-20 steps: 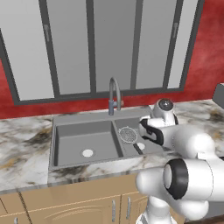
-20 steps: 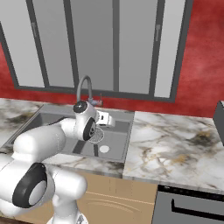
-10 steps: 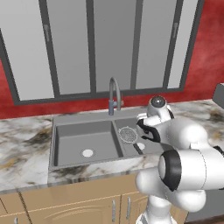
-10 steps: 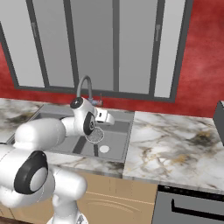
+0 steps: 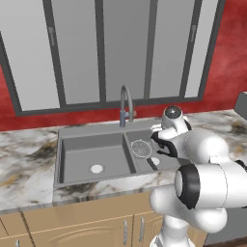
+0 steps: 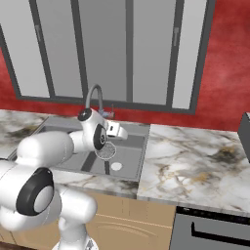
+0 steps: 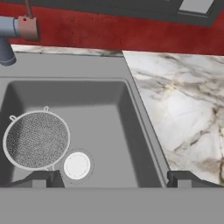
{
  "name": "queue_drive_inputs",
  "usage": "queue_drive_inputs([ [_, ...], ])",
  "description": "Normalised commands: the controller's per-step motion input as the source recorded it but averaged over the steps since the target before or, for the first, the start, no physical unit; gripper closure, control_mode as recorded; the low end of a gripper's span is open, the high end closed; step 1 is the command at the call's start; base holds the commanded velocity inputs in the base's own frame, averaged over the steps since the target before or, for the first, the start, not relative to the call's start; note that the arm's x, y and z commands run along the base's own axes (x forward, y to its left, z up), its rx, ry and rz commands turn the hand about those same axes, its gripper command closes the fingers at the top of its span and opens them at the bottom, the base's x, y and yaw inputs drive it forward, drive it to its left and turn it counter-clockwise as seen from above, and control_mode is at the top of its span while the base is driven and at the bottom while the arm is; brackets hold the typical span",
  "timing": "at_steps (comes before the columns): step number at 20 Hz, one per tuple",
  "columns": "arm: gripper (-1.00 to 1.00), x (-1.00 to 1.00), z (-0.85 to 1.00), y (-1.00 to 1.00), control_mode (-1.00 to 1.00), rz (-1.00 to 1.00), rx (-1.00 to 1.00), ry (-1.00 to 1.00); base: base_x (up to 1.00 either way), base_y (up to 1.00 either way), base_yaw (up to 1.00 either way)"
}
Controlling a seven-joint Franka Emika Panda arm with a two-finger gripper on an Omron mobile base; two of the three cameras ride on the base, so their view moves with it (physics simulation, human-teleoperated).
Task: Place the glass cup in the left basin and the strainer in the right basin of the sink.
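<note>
Left base view: the sink (image 5: 67,140) is set in the marble counter (image 5: 29,159), faucet (image 5: 125,103) at its back edge. The left basin (image 5: 96,154) holds just its white drain (image 5: 97,169). The strainer (image 5: 141,148) lies in the right basin (image 5: 144,161), near the divider, its handle running toward the front edge. The arm reaches over the right basin's right edge; the gripper itself is hard to make out here.

Right base view: the strainer (image 6: 106,151) sits in the right basin (image 6: 129,156), handle pointing to the front edge, a white drain (image 6: 116,166) just beside it. The gripper (image 6: 117,130) hangs above the basin, apart from the strainer.

Hand view: 2 fingertips (image 7: 41,179) stand far apart at the bottom, spread wide and released, nothing between them. The strainer (image 7: 36,139) rests on the basin floor toward the divider side, just beside the drain (image 7: 77,165). The right basin (image 7: 113,127) meets the counter (image 7: 183,113) at its right edge.

Glass cup: cannot tell where it is.
</note>
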Motion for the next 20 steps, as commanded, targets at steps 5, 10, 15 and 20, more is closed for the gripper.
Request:
queue_drive_inputs([
  [5,-1.0,-0.21,0.05,0.0,-1.0,0.0,0.0,-0.04,0.0,0.0,0.0],
  [10,-1.0,-0.22,0.02,0.06,-1.0,0.0,0.02,-0.05,0.0,0.0,0.0],
  [15,-1.0,0.0,0.0,0.0,1.0,0.0,0.0,0.0,-0.38,0.2,0.0],
  [20,-1.0,0.0,0.0,0.0,1.0,0.0,0.0,0.0,-0.59,0.31,0.0],
])
